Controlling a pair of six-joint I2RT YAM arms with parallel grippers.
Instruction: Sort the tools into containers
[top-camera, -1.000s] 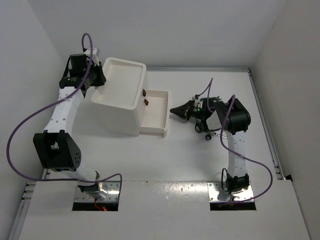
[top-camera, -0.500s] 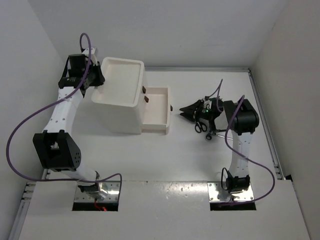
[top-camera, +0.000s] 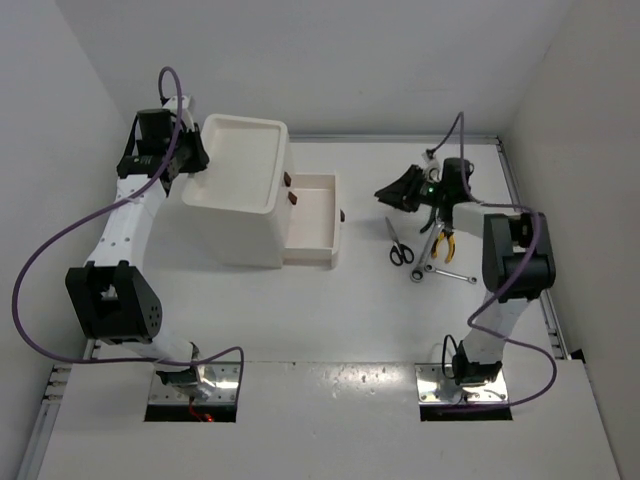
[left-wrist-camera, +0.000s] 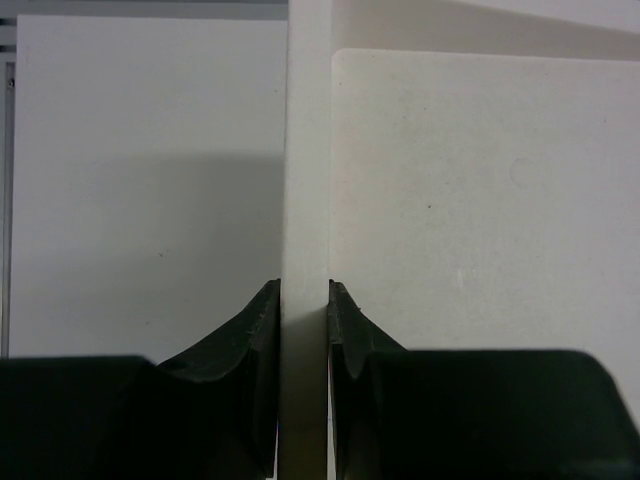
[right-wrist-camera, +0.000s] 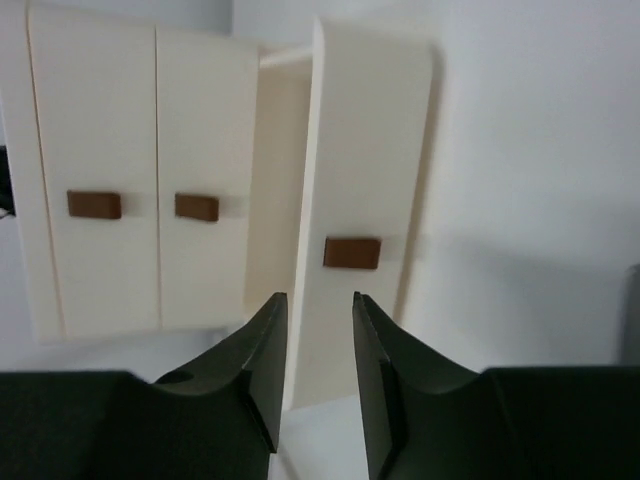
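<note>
The tall white box (top-camera: 240, 200) stands left of centre with its shallow top tray (top-camera: 243, 160) empty. Its bottom drawer (top-camera: 312, 222) is pulled out to the right and looks empty; its dark red handle (right-wrist-camera: 351, 252) shows in the right wrist view. My left gripper (top-camera: 192, 160) is shut on the tray's left rim (left-wrist-camera: 305, 200). My right gripper (top-camera: 385, 192) is open and empty, right of the drawer. Black-handled scissors (top-camera: 398, 243), yellow-handled pliers (top-camera: 446, 240) and a silver wrench (top-camera: 445, 272) lie on the table at the right. Green-handled pliers are hidden.
Two shut drawers with red handles (right-wrist-camera: 95, 204) sit above the open one. A metal rail (top-camera: 525, 235) runs along the table's right edge. White walls enclose the left, back and right sides.
My right gripper has drawn back from the open drawer to the right and toward the back, uncovering the tools on the table. The left arm has not moved.
</note>
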